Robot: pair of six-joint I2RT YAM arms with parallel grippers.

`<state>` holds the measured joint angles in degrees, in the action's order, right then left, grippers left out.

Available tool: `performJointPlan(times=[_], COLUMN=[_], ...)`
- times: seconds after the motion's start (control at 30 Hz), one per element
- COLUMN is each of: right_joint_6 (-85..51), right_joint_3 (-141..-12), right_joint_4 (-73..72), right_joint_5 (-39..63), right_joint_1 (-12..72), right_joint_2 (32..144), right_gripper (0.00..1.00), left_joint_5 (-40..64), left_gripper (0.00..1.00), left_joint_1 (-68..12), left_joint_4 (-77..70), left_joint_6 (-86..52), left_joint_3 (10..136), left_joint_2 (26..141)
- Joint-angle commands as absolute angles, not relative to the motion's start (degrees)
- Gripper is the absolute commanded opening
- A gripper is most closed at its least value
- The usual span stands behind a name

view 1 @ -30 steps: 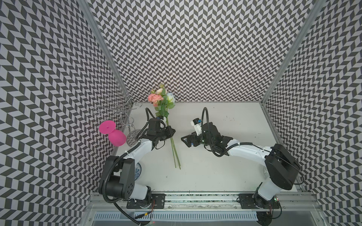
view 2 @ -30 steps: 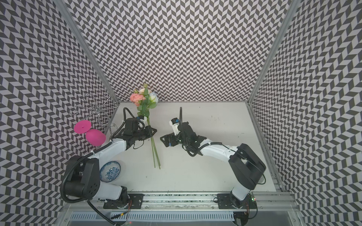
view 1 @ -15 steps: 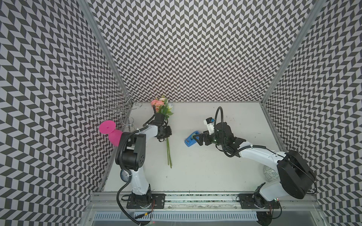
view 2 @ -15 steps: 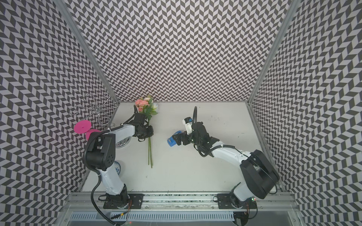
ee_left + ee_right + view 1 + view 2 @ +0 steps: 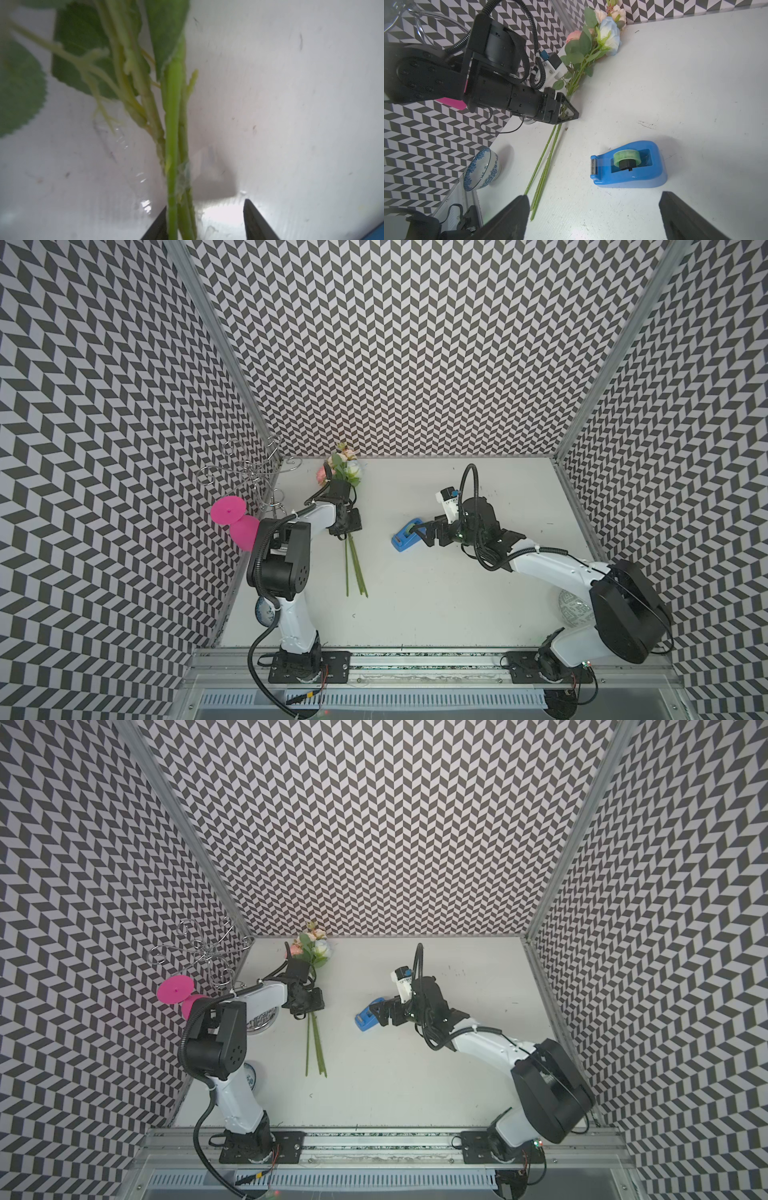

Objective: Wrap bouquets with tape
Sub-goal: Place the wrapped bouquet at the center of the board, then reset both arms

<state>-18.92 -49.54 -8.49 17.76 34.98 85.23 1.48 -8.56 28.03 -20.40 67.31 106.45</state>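
**Top views.** The left gripper (image 5: 350, 528) covers the middle of the stems (image 5: 353, 568). The left arm hides part of the goblet (image 5: 243, 531) and most of the bowl (image 5: 262, 610). The right arm hides much of a patterned object (image 5: 575, 610), which cannot be identified.

**Left wrist view.** The leaves (image 5: 20, 87) and stems are blurred, and the blooms are cut off by the edge. Only the gripper's finger ends are in frame. Contact with the stems cannot be told.

**Right wrist view.** The right gripper (image 5: 593, 197) is cut off at the edge, and the goblet is almost wholly behind the left arm.
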Motion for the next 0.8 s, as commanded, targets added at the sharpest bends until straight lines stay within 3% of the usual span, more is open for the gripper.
performJointPlan(times=[0.0, 0.17, 0.33, 0.47, 0.63, 0.77], right_joint_6=[-17.87, -17.67, -18.07, -21.21, -23.43, -17.70], right_joint_3=[-50.12, -52.03, -50.17, -45.71, -44.32, -42.38], right_joint_4=[-9.55, -8.16, -12.67, -19.49, -18.91, -15.79], right_joint_5=[17.67, 16.92, 13.31, 9.10, 13.33, 9.59], right_joint_1=[33.88, 30.63, 24.59, 18.03, 8.08, 4.30], right_joint_2=[82.79, 80.50, 73.58, 68.73, 69.41, 69.60], right_gripper=[1.00, 0.99, 0.99, 0.99, 0.99, 0.99], left_joint_5=[-1.11, -1.26, 3.39, 9.15, 7.18, 7.11], left_gripper=[0.70, 0.99, 1.00, 1.00, 1.00, 1.00], left_joint_1=[-8.17, -8.25, -8.66, -9.76, -11.50, -11.91], left_joint_4=[31.65, 37.50, 38.89, 28.15, 7.61, -9.27], left_joint_6=[-20.47, -21.13, -19.44, -14.44, -10.77, -6.88], left_joint_3=[67.16, 72.38, 76.81, 74.00, 59.48, 43.75], left_joint_2=[102.40, 97.10, 89.71, 81.49, 66.59, 56.38])
